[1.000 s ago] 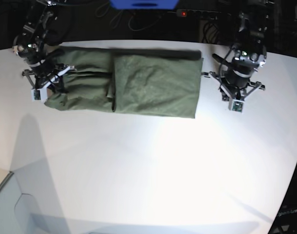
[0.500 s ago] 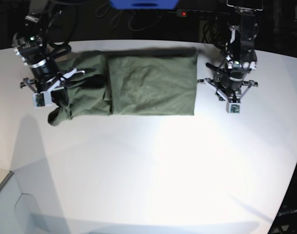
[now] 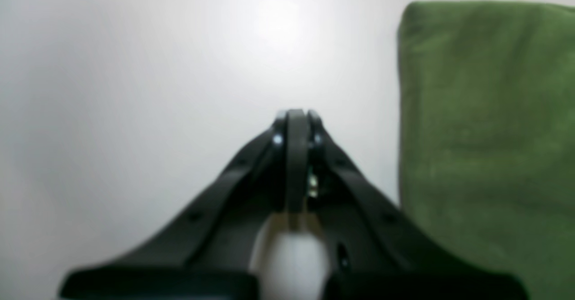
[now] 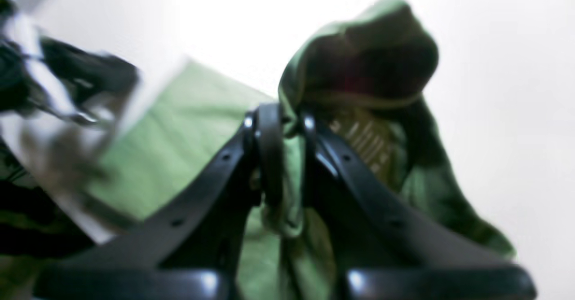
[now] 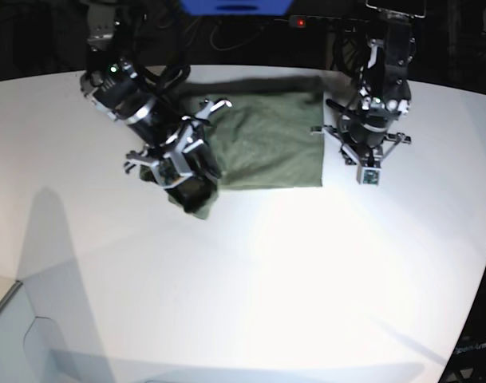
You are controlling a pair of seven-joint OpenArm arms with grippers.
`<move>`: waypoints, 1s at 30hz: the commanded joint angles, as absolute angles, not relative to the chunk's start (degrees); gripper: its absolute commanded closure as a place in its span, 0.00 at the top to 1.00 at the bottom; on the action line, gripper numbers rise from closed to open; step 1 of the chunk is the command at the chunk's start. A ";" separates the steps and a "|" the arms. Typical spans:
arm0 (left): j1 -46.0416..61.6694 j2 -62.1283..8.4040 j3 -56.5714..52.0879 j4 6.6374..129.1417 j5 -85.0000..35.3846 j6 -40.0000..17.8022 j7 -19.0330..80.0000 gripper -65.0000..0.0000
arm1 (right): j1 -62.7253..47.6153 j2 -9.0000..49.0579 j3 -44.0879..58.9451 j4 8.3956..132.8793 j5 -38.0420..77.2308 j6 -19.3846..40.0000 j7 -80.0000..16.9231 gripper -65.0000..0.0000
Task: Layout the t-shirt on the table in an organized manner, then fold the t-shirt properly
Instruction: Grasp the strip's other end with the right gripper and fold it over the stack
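Right gripper [image 4: 283,125] pinching a bunched fold of the plain olive-green cotton t-shirt [image 5: 266,148]; wrist view is motion-blurred and the pale neck label [image 4: 364,145] is unreadable. In the base view the arm covers the cloth it holds. Left gripper [image 3: 294,120] pressed together, empty, over bare table just beside the shirt's folded edge. Versus a second ago: the right arm has carried the shirt's end inward over the folded body; the shirt now looks shorter. It lies near the far edge of the large smooth white tabletop [image 5: 250,271], a flat rectangle with a crumpled lifted end.
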State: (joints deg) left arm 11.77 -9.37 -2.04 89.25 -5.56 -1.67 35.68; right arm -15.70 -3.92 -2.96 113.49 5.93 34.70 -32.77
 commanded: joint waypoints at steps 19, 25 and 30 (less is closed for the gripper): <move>12.70 -8.75 -2.07 89.71 -6.46 -1.89 38.81 0.00 | -5.23 -4.09 -18.59 94.99 6.81 34.77 -31.08 0.00; 12.53 -8.75 -2.33 89.19 -6.02 -1.89 38.81 0.00 | -5.41 -4.79 -23.60 98.24 6.90 34.77 -31.08 0.00; 12.53 -8.92 -2.33 89.19 -6.02 -1.89 38.81 0.00 | -5.23 -5.67 -26.95 103.16 6.99 34.77 -31.08 0.00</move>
